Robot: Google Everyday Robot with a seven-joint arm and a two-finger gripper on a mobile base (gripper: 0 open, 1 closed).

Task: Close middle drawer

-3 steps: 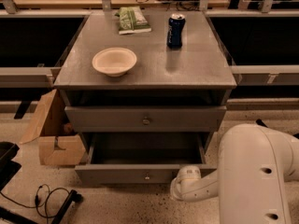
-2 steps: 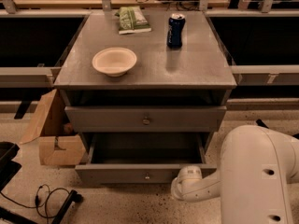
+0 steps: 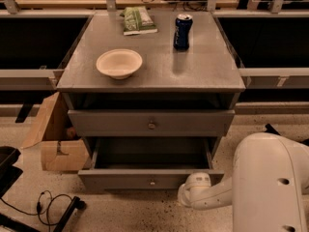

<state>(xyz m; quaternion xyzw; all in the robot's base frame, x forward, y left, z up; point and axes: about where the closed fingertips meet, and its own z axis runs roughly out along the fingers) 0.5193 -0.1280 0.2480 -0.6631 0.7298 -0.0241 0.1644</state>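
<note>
The middle drawer (image 3: pixel 152 180) is pulled far out of the grey cabinet (image 3: pixel 159 71). Its plain grey box interior is empty, and its flat front carries a small round knob (image 3: pixel 152 182). Above it, a taller drawer front (image 3: pixel 151 123) with its own knob stands slightly out. My white arm (image 3: pixel 270 187) reaches in from the lower right. My gripper (image 3: pixel 194 186) is low at the right end of the middle drawer's front, against or just in front of it. The lowest drawer is hidden.
On the cabinet top are a cream bowl (image 3: pixel 119 63), a blue can (image 3: pixel 182 31) and a green packet (image 3: pixel 138 21). An open cardboard box (image 3: pixel 55 139) sits on the floor at the left. Black cables (image 3: pixel 48 207) lie at the lower left.
</note>
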